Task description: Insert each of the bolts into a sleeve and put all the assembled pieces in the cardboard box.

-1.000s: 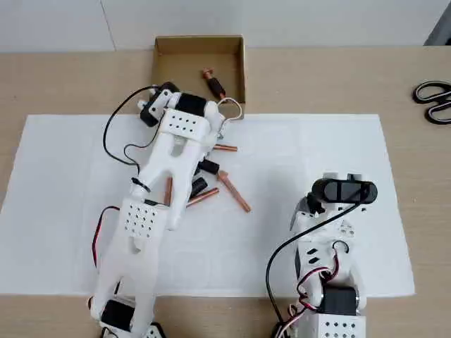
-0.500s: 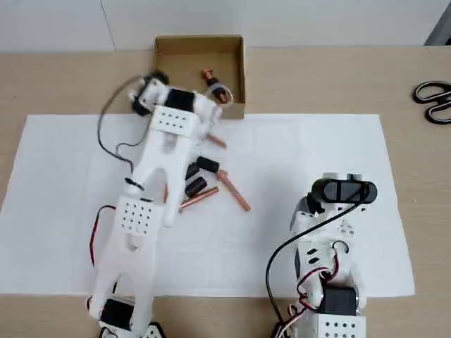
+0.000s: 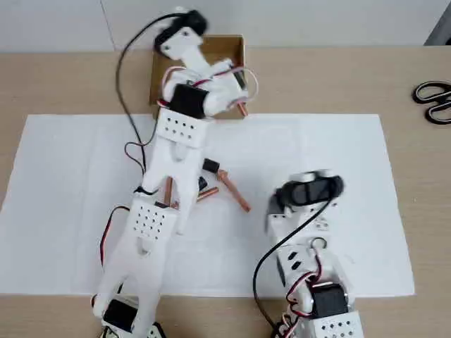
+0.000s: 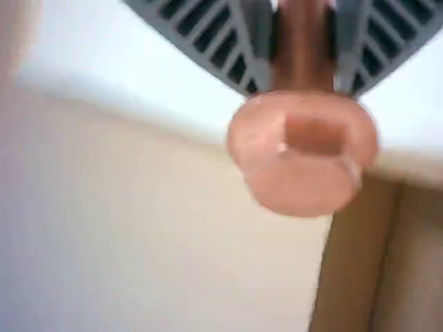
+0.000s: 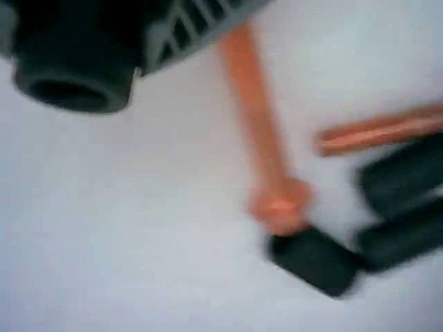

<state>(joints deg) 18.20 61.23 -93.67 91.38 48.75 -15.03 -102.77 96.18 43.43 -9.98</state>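
I'm seeing the left gripper (image 4: 302, 41) clamping a bolt (image 4: 302, 149). It's hovering over the cardboard box (image 3: 238, 51) front right corner

Box (image 3: 242, 55) behind sheet (image 3: 70, 176), bolts (image 3: 234, 190) and sleeves (image 3: 210, 166) mid-sheet, bolt (image 3: 243, 110) in left hand (image 4: 302, 69) at box front

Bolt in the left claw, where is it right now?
High view: the bolt is clamped in the left claw at the cardboard box's near right corner, just beyond the white paper's far edge.
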